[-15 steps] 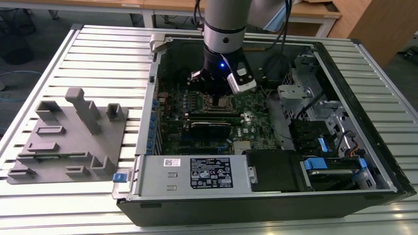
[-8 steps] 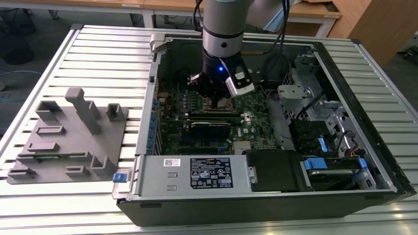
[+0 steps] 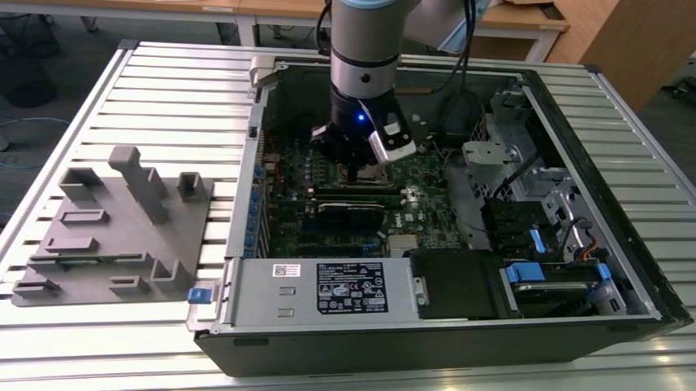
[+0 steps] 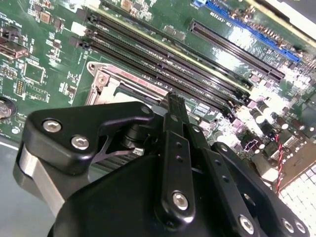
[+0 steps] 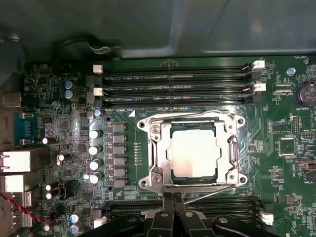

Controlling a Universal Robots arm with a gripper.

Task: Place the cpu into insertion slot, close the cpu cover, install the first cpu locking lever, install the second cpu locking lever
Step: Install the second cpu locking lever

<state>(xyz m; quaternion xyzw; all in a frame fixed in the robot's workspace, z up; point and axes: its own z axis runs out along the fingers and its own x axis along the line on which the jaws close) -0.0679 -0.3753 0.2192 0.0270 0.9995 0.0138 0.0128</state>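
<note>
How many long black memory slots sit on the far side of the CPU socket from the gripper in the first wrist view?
4: stacked in parallel beyond the insertion slot, the farthest, the middle two and the nearest. More slots lie on the gripper side, partly hidden.

— What sort of place is this?

— A robotics lab or test workshop. An open computer case [image 3: 435, 244] lies on a desk [image 3: 130, 73] of ribbed aluminium slats, with a grey fixture block [image 3: 114, 228] of slots and posts at its nine o'clock.

— Anything beyond the desk?

— Wooden office tables [image 3: 218, 10] at twelve o'clock, a wooden cabinet [image 3: 631, 41] at one o'clock, grey carpet [image 3: 44, 49] and a loose blue cable [image 3: 28, 124] on the floor at ten o'clock. A robot arm [image 3: 364, 57] reaches into the case.
</note>
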